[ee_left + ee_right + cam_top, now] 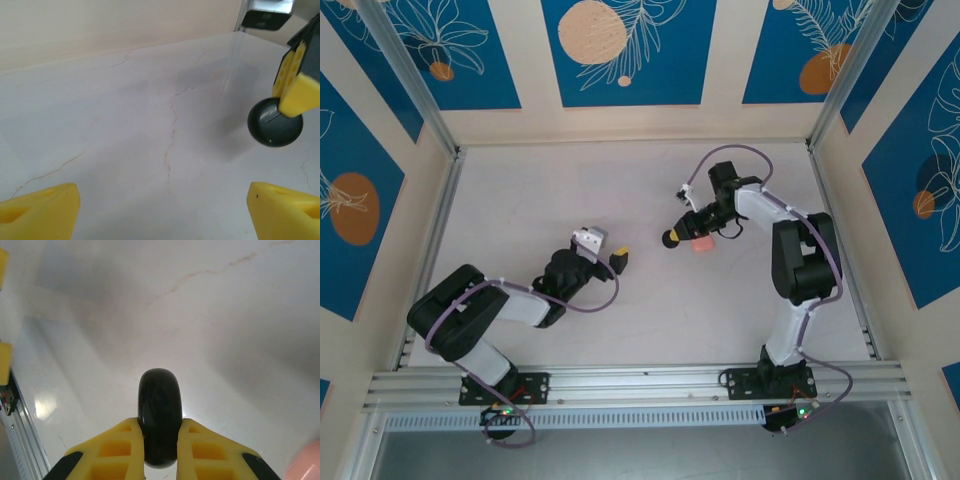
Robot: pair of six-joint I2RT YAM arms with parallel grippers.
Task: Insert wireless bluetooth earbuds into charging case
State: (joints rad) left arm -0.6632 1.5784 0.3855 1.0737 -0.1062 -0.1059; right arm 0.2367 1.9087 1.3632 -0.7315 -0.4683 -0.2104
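- Table (620, 200): pale top with thin cracks, both arms reach in from the near edge.
- Right arm (790, 260): stretched to centre-right of the table.
- Left arm (480, 315): folded low at left, wrist aimed toward the middle.
- Left gripper (162, 200): jaws spread wide, nothing between them, I see bare table under it.
- Right gripper (160, 430): jaws narrow, pinching the round black case (159, 395) on edge by its flat faces.
- Case sits centre-right, well apart from the left gripper; can't tell if it touches the table.
- Pink piece (701, 244): on the table just beside the right gripper.
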